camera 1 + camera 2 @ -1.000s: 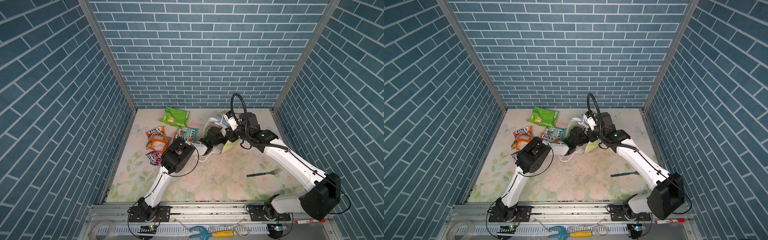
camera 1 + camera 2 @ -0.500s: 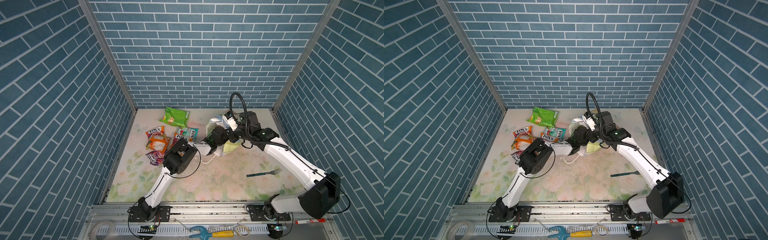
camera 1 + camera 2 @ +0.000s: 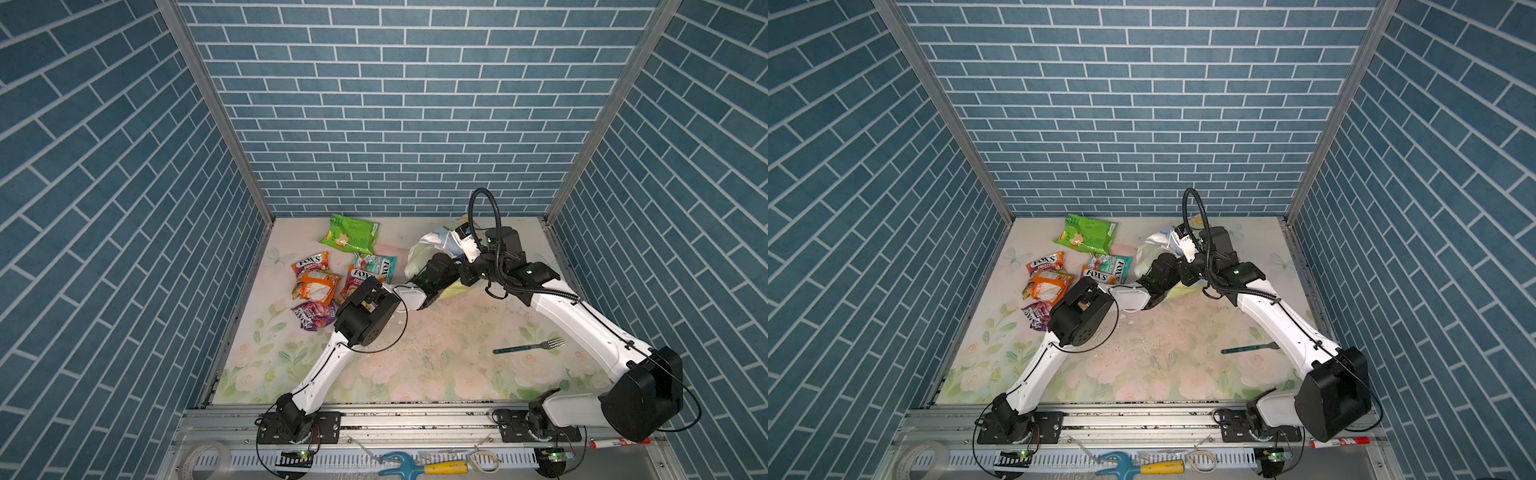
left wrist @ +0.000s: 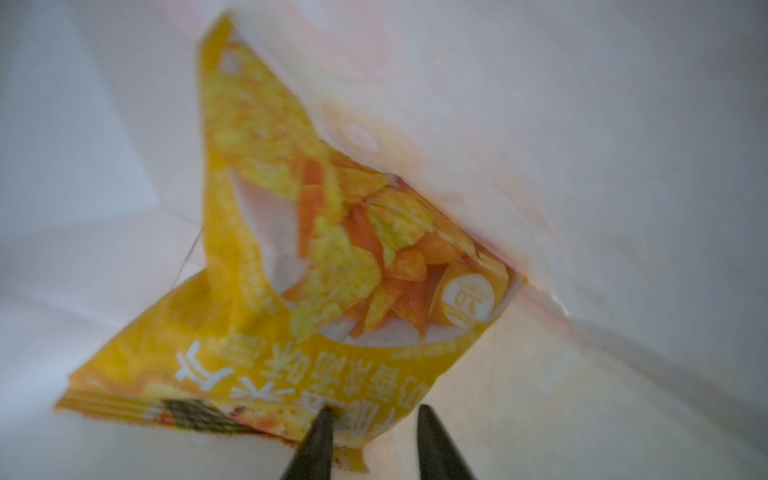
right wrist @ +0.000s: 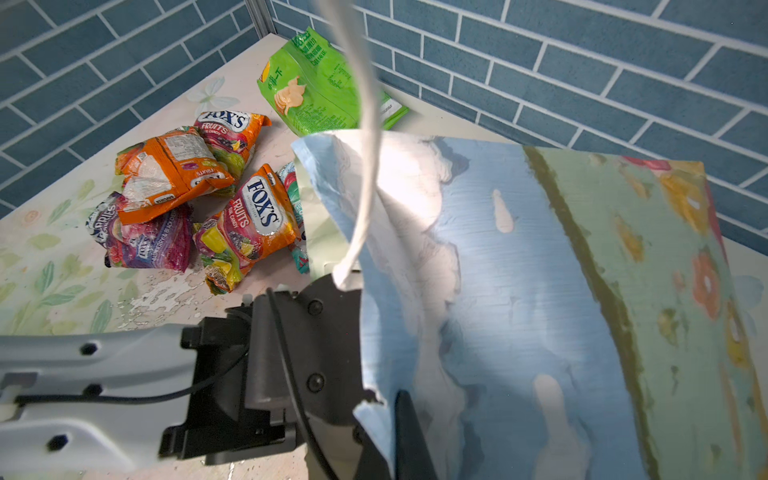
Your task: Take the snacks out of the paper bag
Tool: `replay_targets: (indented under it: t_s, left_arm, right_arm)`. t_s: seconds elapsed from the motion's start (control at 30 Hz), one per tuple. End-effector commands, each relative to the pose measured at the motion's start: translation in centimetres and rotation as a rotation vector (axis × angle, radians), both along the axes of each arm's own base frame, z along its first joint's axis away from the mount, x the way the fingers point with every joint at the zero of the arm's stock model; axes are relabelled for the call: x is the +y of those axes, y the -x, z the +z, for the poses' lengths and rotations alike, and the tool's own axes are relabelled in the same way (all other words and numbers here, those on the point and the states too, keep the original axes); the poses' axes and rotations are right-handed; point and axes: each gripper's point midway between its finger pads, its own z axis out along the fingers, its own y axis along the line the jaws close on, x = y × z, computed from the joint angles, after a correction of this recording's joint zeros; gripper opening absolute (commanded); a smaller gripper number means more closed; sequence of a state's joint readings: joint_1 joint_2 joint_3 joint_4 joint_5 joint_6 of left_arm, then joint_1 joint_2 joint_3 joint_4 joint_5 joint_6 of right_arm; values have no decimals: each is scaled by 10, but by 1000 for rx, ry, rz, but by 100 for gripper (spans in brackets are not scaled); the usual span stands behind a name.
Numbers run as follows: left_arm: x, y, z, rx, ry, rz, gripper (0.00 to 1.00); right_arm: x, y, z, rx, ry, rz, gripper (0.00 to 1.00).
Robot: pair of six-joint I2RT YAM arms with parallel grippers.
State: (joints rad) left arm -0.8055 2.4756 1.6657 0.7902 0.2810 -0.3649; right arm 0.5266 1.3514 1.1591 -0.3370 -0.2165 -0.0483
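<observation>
1. Back right of the counter (image 3: pixel 436 374): paper bag (image 3: pixel 430 245), mouth turned toward the left.
2. Inside the paper bag: chip packet (image 4: pixel 332 270), leaning against a wall of the bag.
3. Back middle, left of the paper bag, near the rear wall (image 3: pixel 395 124): large chip bag (image 3: pixel 349 235).
4. Just in front of the large chip bag: inner FOX'S packet (image 3: pixel 376 266) beside the bag mouth, overlapped by middle FOX'S packet (image 3: pixel 356 281) on its left.
5. Further left: outer FOX'S packet (image 3: pixel 311 262), pouch (image 3: pixel 316 287) lying on its front edge, berries packet (image 3: pixel 313 314) in front, partly under the pouch.
6. Front right, well apart from every packet: fork (image 3: pixel 528 346).
</observation>
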Motion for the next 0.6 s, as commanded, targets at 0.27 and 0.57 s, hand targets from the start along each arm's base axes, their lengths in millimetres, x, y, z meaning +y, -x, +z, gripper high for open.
replay_targets:
  t_s: [0.27, 0.57]
  left_arm:
    - [4, 21, 35, -64, 95, -27, 0]
    - [13, 38, 30, -88, 57, -72, 0]
  right_arm:
    - [-2, 24, -6, 61, -42, 65, 0]
    - [-14, 19, -3, 75, -49, 61, 0]
